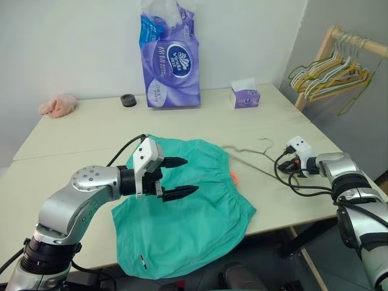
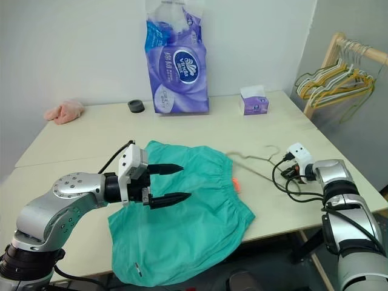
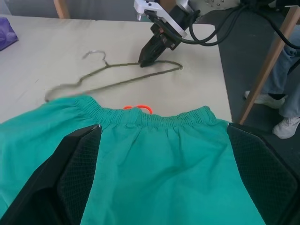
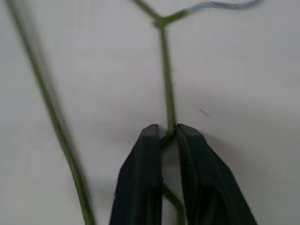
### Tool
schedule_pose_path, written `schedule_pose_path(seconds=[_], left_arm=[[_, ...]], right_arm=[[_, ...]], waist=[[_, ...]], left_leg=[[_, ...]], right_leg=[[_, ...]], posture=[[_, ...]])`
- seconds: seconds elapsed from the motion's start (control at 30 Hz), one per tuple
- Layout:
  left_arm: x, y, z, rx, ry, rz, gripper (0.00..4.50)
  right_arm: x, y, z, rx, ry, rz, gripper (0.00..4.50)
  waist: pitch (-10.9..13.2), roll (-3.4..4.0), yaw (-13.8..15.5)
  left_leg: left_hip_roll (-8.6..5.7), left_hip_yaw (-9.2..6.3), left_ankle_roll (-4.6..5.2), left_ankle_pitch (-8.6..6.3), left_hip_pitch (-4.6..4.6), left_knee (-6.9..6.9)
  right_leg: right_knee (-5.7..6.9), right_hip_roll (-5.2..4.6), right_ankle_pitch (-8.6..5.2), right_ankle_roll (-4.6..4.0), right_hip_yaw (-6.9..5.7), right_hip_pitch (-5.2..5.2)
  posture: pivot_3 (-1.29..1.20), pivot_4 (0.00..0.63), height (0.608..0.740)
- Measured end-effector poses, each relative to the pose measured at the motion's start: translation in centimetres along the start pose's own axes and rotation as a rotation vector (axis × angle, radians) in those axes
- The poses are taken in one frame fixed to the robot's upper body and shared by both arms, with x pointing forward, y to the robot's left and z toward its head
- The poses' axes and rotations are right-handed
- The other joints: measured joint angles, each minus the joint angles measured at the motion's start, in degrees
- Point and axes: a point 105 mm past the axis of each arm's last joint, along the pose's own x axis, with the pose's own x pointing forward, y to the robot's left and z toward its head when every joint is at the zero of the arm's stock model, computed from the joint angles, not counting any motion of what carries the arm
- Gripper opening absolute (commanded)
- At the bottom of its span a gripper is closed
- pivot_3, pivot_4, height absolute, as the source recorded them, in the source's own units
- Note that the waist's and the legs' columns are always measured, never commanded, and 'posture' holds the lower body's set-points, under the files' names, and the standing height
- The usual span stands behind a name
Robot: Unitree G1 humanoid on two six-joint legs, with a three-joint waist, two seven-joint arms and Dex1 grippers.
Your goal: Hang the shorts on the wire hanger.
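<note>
Shorts [image 1: 182, 206] lie under the released left claw [image 1: 185, 177]; right claw [image 4: 167, 133], angled down, pinches the wire hanger [image 3: 112, 77].

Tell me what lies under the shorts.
The shorts lie flat on the pale table, their front edge hanging over it. One end of the wire hanger meets the waistband; whether it runs underneath is hidden.

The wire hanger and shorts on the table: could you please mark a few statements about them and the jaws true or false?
1. The right gripper has its jaws shut on the wire hanger. True.
2. The left gripper holds the shorts. False: its jaws stand open above them.
3. The shorts already hang on the wire hanger. False: they lie flat on the table, the hanger beside them.
4. An orange drawstring shows at the waistband. True.
</note>
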Motion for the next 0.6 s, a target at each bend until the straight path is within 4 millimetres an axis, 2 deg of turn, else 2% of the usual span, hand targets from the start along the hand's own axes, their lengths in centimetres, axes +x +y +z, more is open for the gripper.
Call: schedule_pose_path(seconds=[0.13,0.27,0.43,0.6], left_arm=[[0.0,0.1,0.0,0.003,0.002,0.006,4.50],[-0.1,0.5,0.0,0.012,0.001,0.034,4.50],[-0.1,1.9,0.0,0.018,-0.008,0.110,4.50],[-0.1,2.1,0.2,0.029,-0.014,0.116,4.50]], right_arm=[[0.3,-0.1,-0.4,0.004,0.001,-0.027,0.03],[0.3,-0.5,-0.3,0.015,-0.026,-0.073,0.03],[0.1,-1.2,0.0,0.039,-0.063,-0.130,0.03],[-0.5,-1.5,0.1,0.029,-0.061,-0.117,0.03]], waist=[[-0.3,-0.31,0.3],[-0.4,-0.30,0.8],[-0.2,-0.04,1.2],[0.1,0.36,1.2]], left_leg=[[0.00,-0.06,0.00,0.00,0.03,0.00],[0.00,-0.10,0.00,0.00,0.04,-0.01],[-0.11,-0.07,0.00,0.00,-0.05,0.01],[-0.10,-0.04,0.01,0.00,-0.15,-0.04]], right_leg=[[-0.10,0.00,0.00,0.00,-0.04,0.08],[-0.49,0.00,0.15,0.04,-0.07,0.25],[-0.54,-0.08,0.19,0.11,-0.01,0.20],[-0.54,-0.09,0.22,0.06,0.00,0.09]], posture=[[-0.21,0.030,0.740],[-0.21,0.030,0.740],[-0.21,0.030,0.740],[-0.22,0.033,0.740]])
